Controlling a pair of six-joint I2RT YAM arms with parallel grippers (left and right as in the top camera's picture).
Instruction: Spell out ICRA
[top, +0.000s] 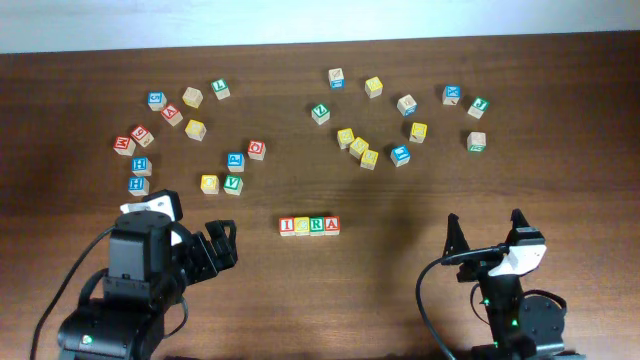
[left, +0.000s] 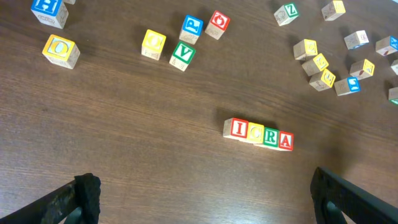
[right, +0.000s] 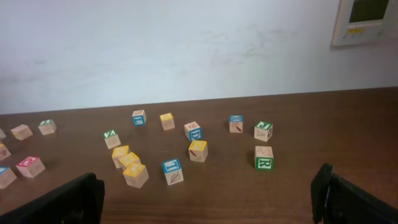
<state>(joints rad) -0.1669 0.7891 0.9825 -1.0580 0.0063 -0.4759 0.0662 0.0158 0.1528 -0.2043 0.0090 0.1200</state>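
Left gripper (top: 222, 245) and right gripper (top: 485, 232), both splayed wide and holding nothing, sit at the near table (top: 400, 270) edge, well apart from red I (top: 288, 226), yellow C (top: 302, 226), green R (top: 317, 225) and red A (top: 331, 224), which touch in a row mid-table, so the word looks finished, though the C's face reads faint.

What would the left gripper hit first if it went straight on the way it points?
Likely the bare table top left of the ICRA row; nothing lies between it and the left gripper, though depth is unclear.
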